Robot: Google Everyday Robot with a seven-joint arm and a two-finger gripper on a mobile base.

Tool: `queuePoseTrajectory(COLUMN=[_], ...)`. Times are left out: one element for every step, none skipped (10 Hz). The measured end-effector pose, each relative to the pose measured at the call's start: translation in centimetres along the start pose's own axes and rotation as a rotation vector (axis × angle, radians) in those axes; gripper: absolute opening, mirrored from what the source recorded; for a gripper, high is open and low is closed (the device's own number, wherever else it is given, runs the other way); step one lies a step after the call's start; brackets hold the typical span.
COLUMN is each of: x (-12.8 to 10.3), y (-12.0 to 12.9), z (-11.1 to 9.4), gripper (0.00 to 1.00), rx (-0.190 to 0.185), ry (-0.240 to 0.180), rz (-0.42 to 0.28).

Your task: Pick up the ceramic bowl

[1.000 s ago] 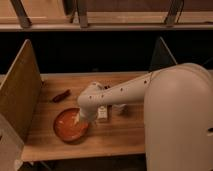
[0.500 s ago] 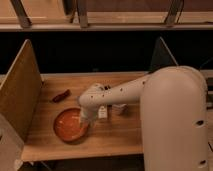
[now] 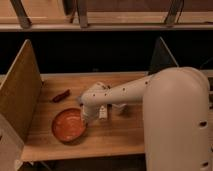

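The ceramic bowl point(image 3: 68, 125) is a wide, shallow orange-red dish with a darker rim, lying on the wooden table point(image 3: 115, 140) at the front left. My white arm reaches from the right across the table. The gripper point(image 3: 86, 119) hangs below the arm's wrist at the bowl's right rim, mostly hidden by the wrist.
A small dark red object point(image 3: 61, 95) lies behind the bowl to the left. A white item point(image 3: 103, 112) sits under the arm, right of the bowl. Wooden side panels point(image 3: 19, 95) stand at the left and far right point(image 3: 162, 55). A dark gap lies behind the table.
The arm's wrist has shifted slightly right and down, closer over the bowl's right rim. The bowl has moved slightly left.
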Motion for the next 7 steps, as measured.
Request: queuePoseTrajectory(x=[-1.1,-2.6,-3.3,-3.9,-4.3,-4.3,-4.2], y=[0.4,1.0,1.4,2.2,2.8,3.2,3.5], z=[-1.7,-4.5,-6.3,-8.6,-10.4,-11.9,-13.0], gripper=[0.0,0.0,0.0,0.0,0.0,0.0,0.0], rx=[0.003,0.011,0.017,0.02,0.023,0.025,0.024], ry=[-0.045,-0.115,-0.157,-0.208,-0.252,-0.289,-0.314], rz=[-0.013,-0.038,-0.055,-0.077,-0.098,-0.112,-0.12])
